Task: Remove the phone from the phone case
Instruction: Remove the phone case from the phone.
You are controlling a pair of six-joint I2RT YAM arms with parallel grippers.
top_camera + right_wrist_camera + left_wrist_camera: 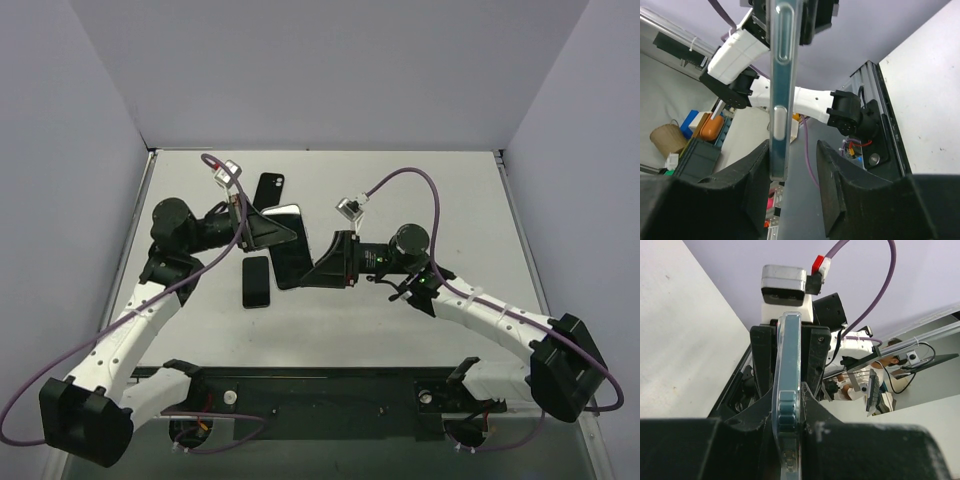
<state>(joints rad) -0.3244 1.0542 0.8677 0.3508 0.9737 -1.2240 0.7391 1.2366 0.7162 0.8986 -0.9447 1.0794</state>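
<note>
A dark phone in a clear case (289,250) is held off the table between the two arms. My left gripper (275,233) is shut on its far end. In the left wrist view the case (789,355) shows edge-on, pinched between both fingers of the left gripper (790,402). My right gripper (322,264) is at the phone's near right end. In the right wrist view the phone's silver edge (780,90) lies against the left finger (752,185). The right finger stands apart, so the right gripper (792,157) is open.
A small black phone (257,281) lies flat on the table below the held one. A black case with a camera hole (269,187) lies behind it near the back. The arms' base rail (320,395) runs along the near edge.
</note>
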